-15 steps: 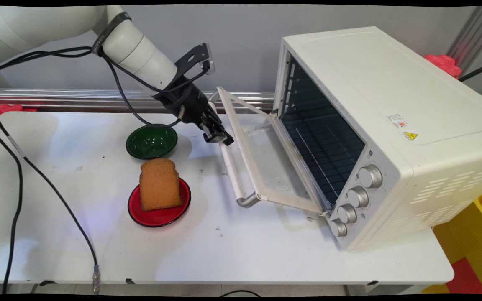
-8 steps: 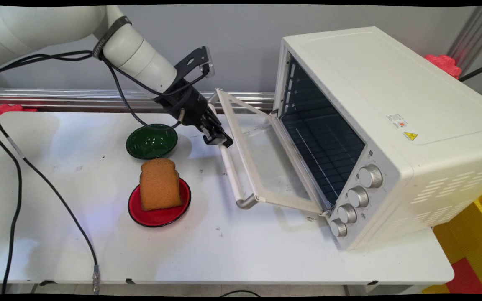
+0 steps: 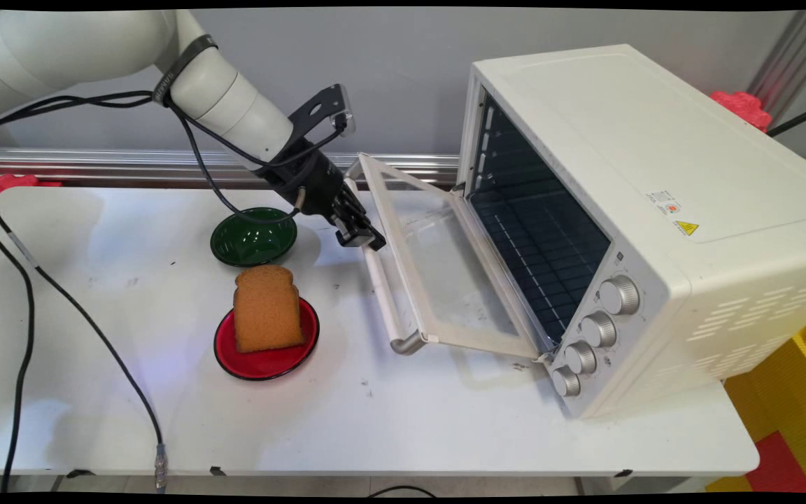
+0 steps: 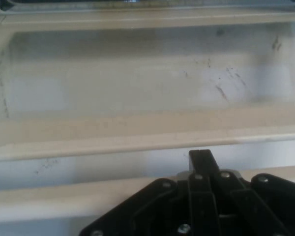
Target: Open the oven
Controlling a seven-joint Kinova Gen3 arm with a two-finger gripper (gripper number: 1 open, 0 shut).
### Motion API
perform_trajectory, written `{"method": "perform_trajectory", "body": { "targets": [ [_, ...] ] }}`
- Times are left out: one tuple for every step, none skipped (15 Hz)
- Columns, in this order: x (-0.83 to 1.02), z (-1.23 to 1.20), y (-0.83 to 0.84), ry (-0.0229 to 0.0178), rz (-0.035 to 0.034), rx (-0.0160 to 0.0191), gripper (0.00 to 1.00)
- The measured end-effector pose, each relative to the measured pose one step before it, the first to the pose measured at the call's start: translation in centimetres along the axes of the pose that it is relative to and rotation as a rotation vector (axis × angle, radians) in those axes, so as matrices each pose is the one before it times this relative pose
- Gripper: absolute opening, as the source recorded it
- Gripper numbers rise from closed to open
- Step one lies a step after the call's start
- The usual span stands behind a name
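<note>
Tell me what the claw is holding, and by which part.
Nothing is held: the shut claw only touches the oven door's handle.

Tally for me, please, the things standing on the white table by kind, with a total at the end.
Toaster oven, door hanging partly open: 1
Green bowl: 1
Red plate: 1
Slice of bread, resting on the red plate: 1
Total: 4
</note>
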Motion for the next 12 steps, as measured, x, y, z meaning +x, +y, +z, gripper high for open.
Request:
{"method": "perform_trajectory", "body": {
  "targets": [
    [-0.105,-0.006,-0.017,-0.00182,-0.00048,0.00019,0.00],
    [-0.167,-0.019,-0.021,-0.00266,-0.00091,0.00041,0.00],
    [-0.091,0.014,-0.025,-0.00196,-0.00040,-0.00011,0.00],
    [-0.123,-0.009,-0.014,-0.00232,-0.00062,0.00015,0.00],
    [-0.149,-0.023,-0.017,-0.00249,-0.00099,0.00027,0.00],
    [-0.140,-0.009,-0.022,-0.00276,-0.00090,0.00000,0.00],
    [-0.126,-0.011,-0.019,-0.00268,-0.00051,0.00009,0.00],
    [-0.125,-0.020,-0.022,-0.00221,-0.00038,0.00014,0.00],
    [-0.131,-0.020,-0.027,-0.00284,-0.00053,0.00009,0.00],
    [-0.116,-0.018,-0.018,-0.00208,-0.00039,-0.00002,0.00],
    [-0.181,-0.062,-0.010,-0.00307,-0.00096,0.00045,0.00],
    [-0.099,-0.027,-0.021,-0.00201,-0.00013,-0.00028,0.00]
  ]
}}
